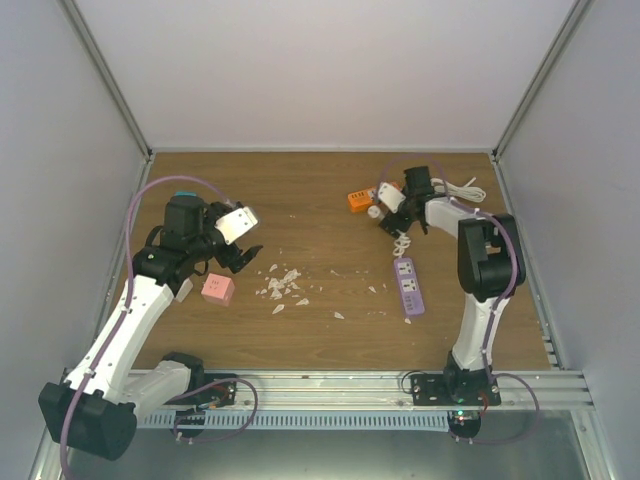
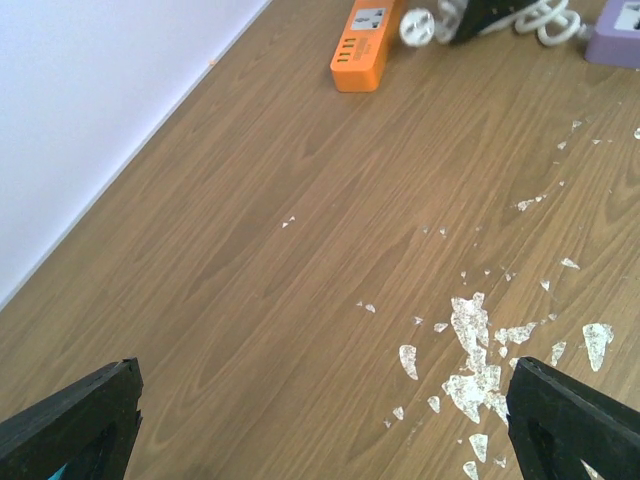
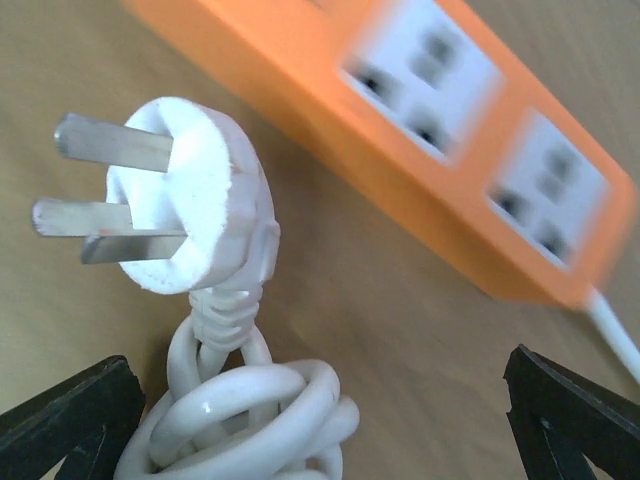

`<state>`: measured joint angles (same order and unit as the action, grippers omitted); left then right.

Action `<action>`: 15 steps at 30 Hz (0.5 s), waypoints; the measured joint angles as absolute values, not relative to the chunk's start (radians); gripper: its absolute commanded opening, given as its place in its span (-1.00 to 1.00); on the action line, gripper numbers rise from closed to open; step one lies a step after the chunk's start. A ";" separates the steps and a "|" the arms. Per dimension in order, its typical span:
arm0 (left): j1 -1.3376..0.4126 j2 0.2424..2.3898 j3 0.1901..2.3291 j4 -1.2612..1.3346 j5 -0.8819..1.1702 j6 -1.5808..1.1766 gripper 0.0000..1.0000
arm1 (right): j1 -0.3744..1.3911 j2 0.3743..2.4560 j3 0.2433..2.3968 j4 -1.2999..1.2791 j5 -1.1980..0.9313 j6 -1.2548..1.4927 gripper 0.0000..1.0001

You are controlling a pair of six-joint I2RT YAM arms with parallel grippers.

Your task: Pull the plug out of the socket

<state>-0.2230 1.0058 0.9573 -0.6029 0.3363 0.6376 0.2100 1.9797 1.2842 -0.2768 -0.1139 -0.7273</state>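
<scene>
The orange socket strip (image 3: 430, 130) lies at the back of the table, also visible as the orange socket strip (image 1: 360, 200). The white plug (image 3: 190, 210) is out of it, its three metal prongs bare and pointing away from the strip. The plug (image 1: 375, 211) rests just beside the strip, with its coiled white cord (image 3: 250, 420) below it. My right gripper (image 3: 320, 430) is open over the coil, fingers wide on either side and gripping nothing. My left gripper (image 2: 320, 430) hangs open over bare wood at the left, far from the socket (image 2: 360, 45).
A purple power strip (image 1: 409, 285) lies in front of the right arm. A pink box (image 1: 218, 289) sits by the left gripper (image 1: 243, 258). White shards (image 2: 470, 350) are scattered mid-table. More white cord (image 1: 460, 188) is bunched at the back right. Walls enclose the table.
</scene>
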 measured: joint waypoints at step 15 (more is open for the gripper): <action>-0.223 1.007 0.957 -0.603 0.342 0.638 0.98 | -0.307 2.030 1.435 -0.363 -0.192 -0.785 0.99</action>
<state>-0.2226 1.0069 0.9573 -0.6033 0.3416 0.6376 -0.3065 2.0296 1.4349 -0.3634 -0.1921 -0.7845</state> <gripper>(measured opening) 0.989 0.995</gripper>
